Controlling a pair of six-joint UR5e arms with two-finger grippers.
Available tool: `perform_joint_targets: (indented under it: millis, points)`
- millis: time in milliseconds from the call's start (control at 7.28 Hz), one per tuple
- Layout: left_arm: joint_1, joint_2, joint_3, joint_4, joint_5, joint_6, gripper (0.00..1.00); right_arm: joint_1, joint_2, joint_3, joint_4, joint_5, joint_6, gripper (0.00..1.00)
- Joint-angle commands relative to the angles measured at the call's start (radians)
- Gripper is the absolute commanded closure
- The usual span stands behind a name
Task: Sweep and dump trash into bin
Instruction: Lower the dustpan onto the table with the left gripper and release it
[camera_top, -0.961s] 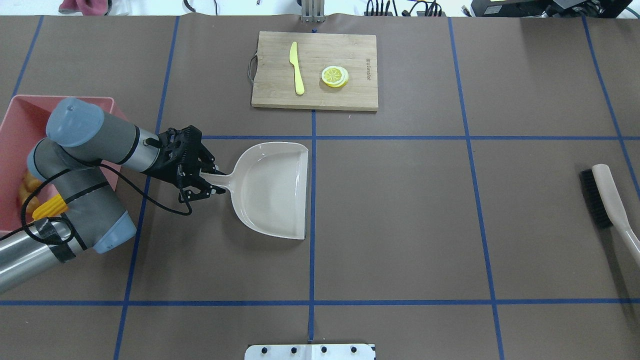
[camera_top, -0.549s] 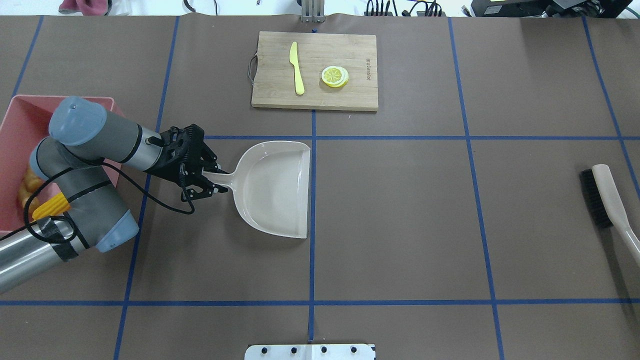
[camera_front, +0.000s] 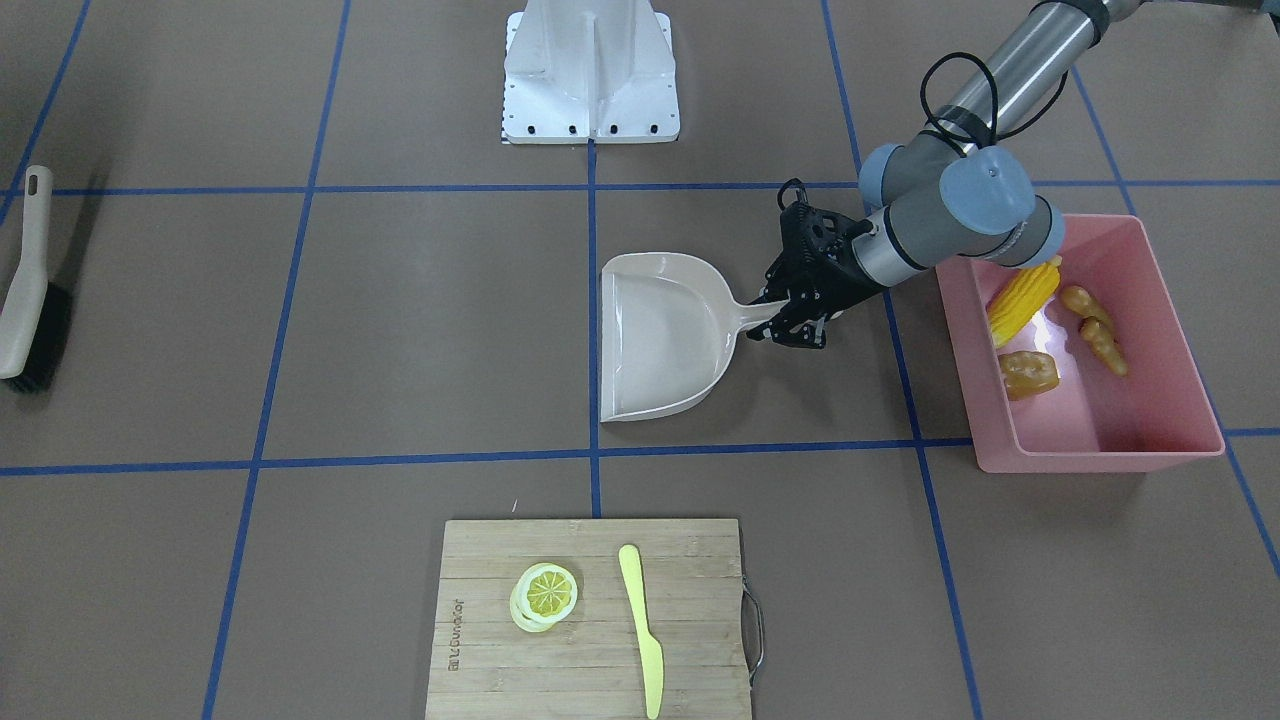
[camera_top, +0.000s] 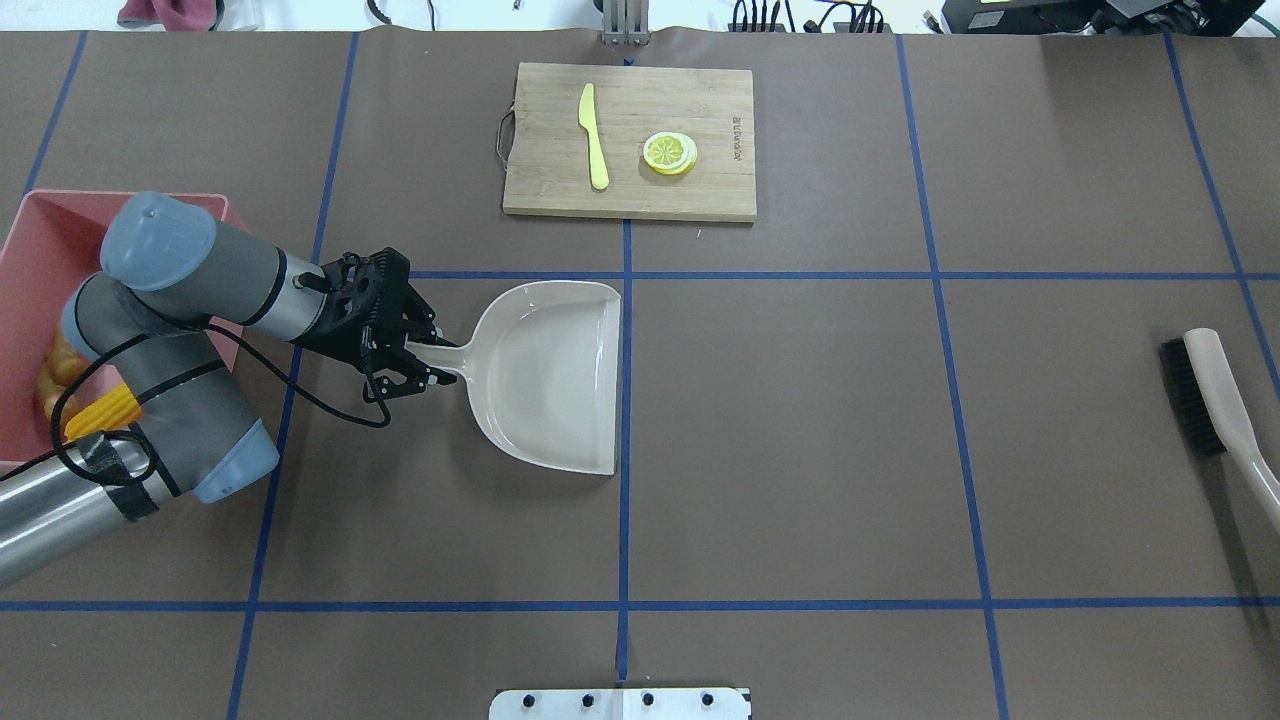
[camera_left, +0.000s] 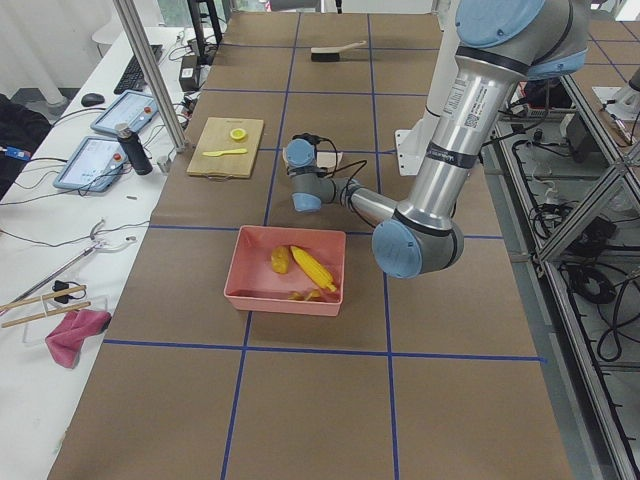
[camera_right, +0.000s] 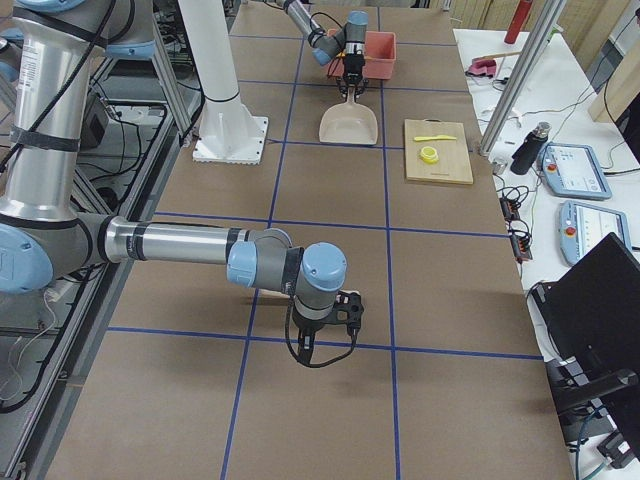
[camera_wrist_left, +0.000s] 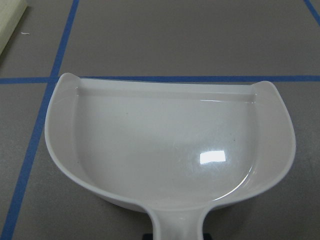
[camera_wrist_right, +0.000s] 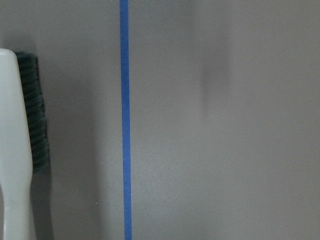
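Observation:
The trash lies inside the pink bin (camera_front: 1100, 460): a yellow corn cob (camera_front: 1022, 290), a tan ginger root (camera_front: 1095, 330) and a brown potato (camera_front: 1028, 372). My left gripper (camera_top: 425, 362) is shut on the handle of the beige dustpan (camera_top: 550, 375), which rests flat on the table just right of the bin (camera_top: 40, 215). The pan (camera_wrist_left: 170, 150) holds nothing. In the overhead view my left arm covers much of the bin. My right gripper (camera_right: 345, 312) hovers low over the table far from the bin; it is wide open.
A hand brush (camera_top: 1215, 400) lies at the table's right edge, also seen as the brush (camera_wrist_right: 20, 140) beside a blue tape line. A wooden cutting board (camera_top: 630, 140) at the back centre carries a lemon slice (camera_top: 669, 152) and a plastic knife (camera_top: 594, 135).
My left gripper and the dustpan have shifted slightly to the right and a little away from the robot. The brush has not moved.

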Motion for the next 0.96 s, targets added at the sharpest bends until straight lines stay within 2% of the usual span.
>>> perform_joint_targets:
  millis: [0, 137, 687, 824]
  points:
    - [0.000, 0.002, 0.002, 0.000, 0.003, 0.000, 0.63, 0.000, 0.000, -0.001, 0.000, 0.000, 0.000, 0.00]
    - [0.000, 0.003, 0.007, 0.002, 0.003, -0.002, 0.02, 0.000, 0.000, -0.003, -0.002, 0.000, 0.000, 0.00]
    - [-0.003, 0.003, -0.007, 0.009, 0.001, -0.005, 0.01, 0.000, 0.000, -0.003, -0.002, 0.000, 0.000, 0.00]
    - [-0.008, 0.003, -0.036, 0.041, 0.001, -0.005, 0.01, 0.000, -0.002, -0.003, -0.002, 0.000, 0.000, 0.00]
